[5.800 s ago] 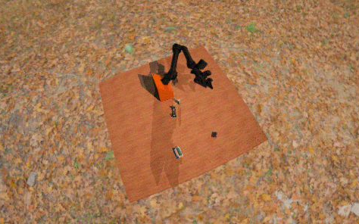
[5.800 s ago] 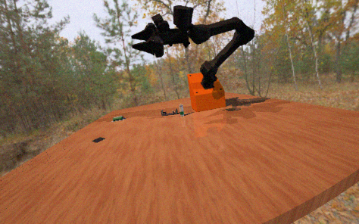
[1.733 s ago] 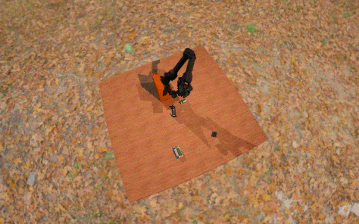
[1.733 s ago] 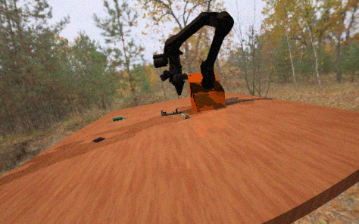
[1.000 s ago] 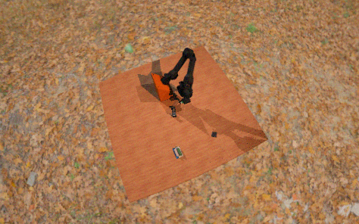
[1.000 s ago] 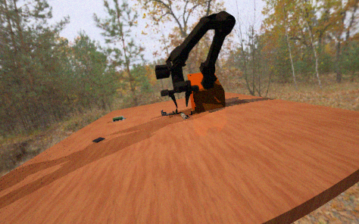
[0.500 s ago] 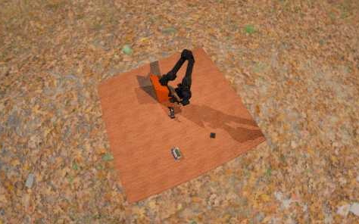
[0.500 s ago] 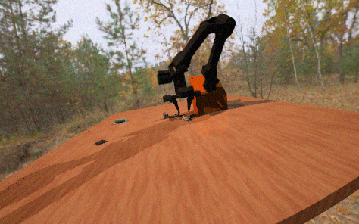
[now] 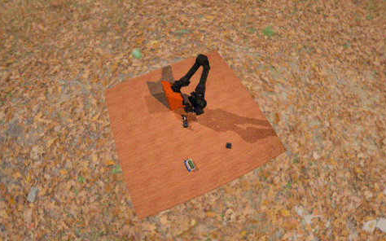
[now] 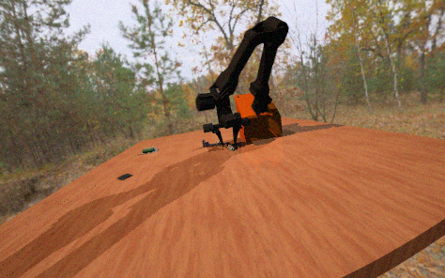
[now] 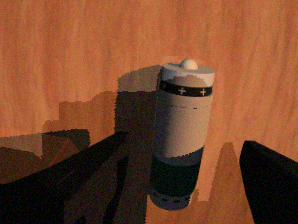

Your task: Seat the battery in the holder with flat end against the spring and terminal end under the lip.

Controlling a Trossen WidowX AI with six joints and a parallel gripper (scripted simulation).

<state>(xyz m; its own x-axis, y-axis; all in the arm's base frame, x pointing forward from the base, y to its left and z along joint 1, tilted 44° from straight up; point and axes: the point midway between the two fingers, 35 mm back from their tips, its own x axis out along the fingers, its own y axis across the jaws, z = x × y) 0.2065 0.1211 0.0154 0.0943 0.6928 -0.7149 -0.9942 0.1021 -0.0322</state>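
The battery (image 11: 180,135) (image 10: 230,147) is white with a green band and a black ring. It lies on the wooden table (image 9: 154,163) (image 10: 304,202), with its nub end pointing away in the wrist view. My gripper (image 11: 186,147) (image 10: 227,141) (image 9: 191,109) is open. It hangs low over the battery with one finger on each side, and I see no contact. A small dark oblong part (image 9: 185,120) (image 10: 207,144), which looks like the holder, lies on the table just beside the gripper. It is too small to show detail.
An orange box (image 9: 171,95) (image 10: 257,117) stands at the arm's base. A small blue-and-green object (image 9: 190,164) (image 10: 149,150) and a small black block (image 9: 228,145) (image 10: 125,177) lie farther out on the table. Leaf-covered ground surrounds the table.
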